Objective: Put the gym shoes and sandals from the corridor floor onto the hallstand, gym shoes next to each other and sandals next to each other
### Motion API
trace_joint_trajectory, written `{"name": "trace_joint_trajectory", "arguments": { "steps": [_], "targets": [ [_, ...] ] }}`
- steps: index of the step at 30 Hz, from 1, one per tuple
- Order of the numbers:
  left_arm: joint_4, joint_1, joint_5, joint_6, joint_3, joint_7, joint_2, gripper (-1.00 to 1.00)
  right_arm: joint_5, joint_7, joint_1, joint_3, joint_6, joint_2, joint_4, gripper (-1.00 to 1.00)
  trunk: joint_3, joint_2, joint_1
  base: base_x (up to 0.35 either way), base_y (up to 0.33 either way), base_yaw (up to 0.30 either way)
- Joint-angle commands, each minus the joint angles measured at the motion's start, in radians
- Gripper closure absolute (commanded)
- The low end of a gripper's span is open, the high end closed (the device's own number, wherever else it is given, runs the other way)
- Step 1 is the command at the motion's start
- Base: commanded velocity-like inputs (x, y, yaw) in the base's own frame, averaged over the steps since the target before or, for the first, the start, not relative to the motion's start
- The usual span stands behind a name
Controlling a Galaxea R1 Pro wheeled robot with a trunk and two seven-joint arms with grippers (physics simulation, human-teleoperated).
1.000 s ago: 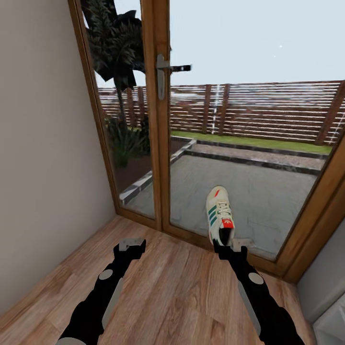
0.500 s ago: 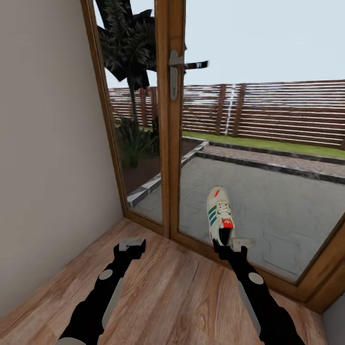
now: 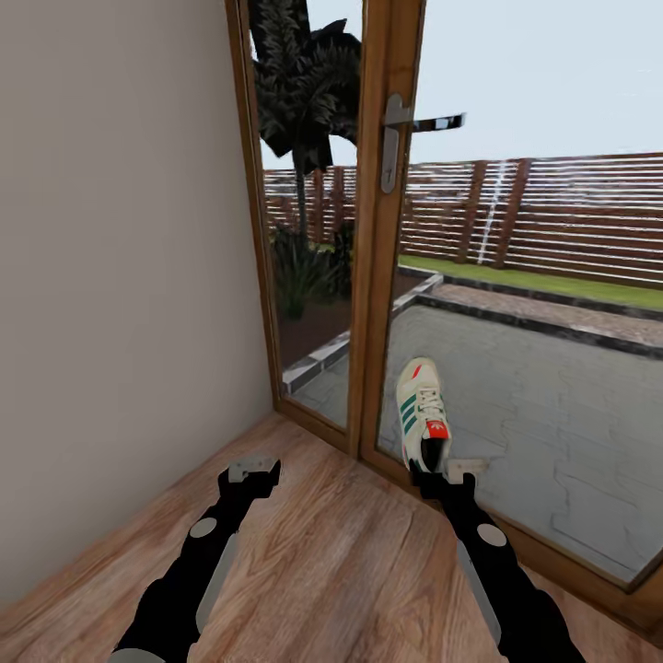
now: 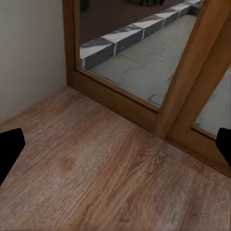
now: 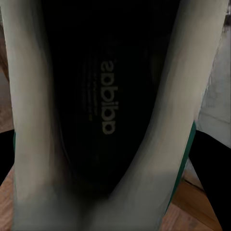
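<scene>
Head view, right side first: my right gripper (image 3: 448, 472) is clamped on the heel end of a gym shoe (image 3: 421, 412), which I hold off the corridor floor (image 3: 322, 571) with its toe pointing away from me toward the glazed door (image 3: 516, 350). The shoe is cream-white with green side stripes and a red-orange tongue tag; its laces face up. In the right wrist view the shoe (image 5: 110, 120) lies directly ahead of the camera, its dark insole and printed lettering legible between the pale collar walls, and a green edge shows at one side. The dark fingers (image 5: 209, 163) of that gripper flank the shoe, pressed against it. My left gripper (image 3: 253, 471) holds nothing; its jaws stand apart, hovering above the planks. In the left wrist view the two dark fingertips (image 4: 9, 149) sit at opposite edges of the frame with bare wood-grain flooring (image 4: 96, 178) between them. Ahead of both arms stands the wooden door frame (image 3: 373, 276), carrying a metal lever handle (image 3: 414, 129). A plain wall (image 3: 120, 276) meets the frame at my left. Through the glass I note a paved patio (image 3: 534, 387), a slatted fence (image 3: 552, 212) and a dark palm-like plant (image 3: 308, 83).
</scene>
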Motion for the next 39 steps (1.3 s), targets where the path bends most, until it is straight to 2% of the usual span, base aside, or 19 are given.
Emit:
{"name": "trace_joint_trajectory", "arguments": {
  "steps": [1, 12, 23, 33, 39],
  "targets": [
    [-0.001, 0.000, 0.005, 0.005, -0.001, 0.000, 0.000, -1.00, 0.000, 0.002, 0.000, -0.001, 0.006, 0.000, -0.002, 1.00, -0.001, 0.000, 0.000, 0.000, 0.000, 0.291],
    [-0.001, 0.000, 0.005, 0.006, -0.001, 0.000, 0.000, -1.00, 0.000, 0.002, 0.000, -0.001, 0.006, 0.000, -0.002, 1.00, -0.001, 0.000, 0.000, 0.003, 0.000, 0.291],
    [-0.001, 0.000, 0.005, 0.005, -0.001, 0.000, 0.000, -1.00, 0.000, 0.002, 0.000, -0.001, 0.006, 0.000, -0.002, 1.00, -0.001, 0.000, 0.000, 0.234, -0.020, 0.291],
    [-0.001, 0.000, 0.005, 0.005, -0.001, 0.000, -0.001, -1.00, 0.000, 0.002, 0.000, -0.001, 0.006, 0.000, -0.002, 1.00, -0.001, 0.000, 0.000, 0.036, -0.004, 0.291],
    [-0.001, 0.000, 0.005, 0.005, -0.001, 0.000, -0.001, -1.00, 0.000, 0.002, 0.000, -0.001, 0.006, 0.000, -0.002, 1.00, -0.001, 0.000, 0.000, 0.165, -0.144, 0.291]
  ]
}}
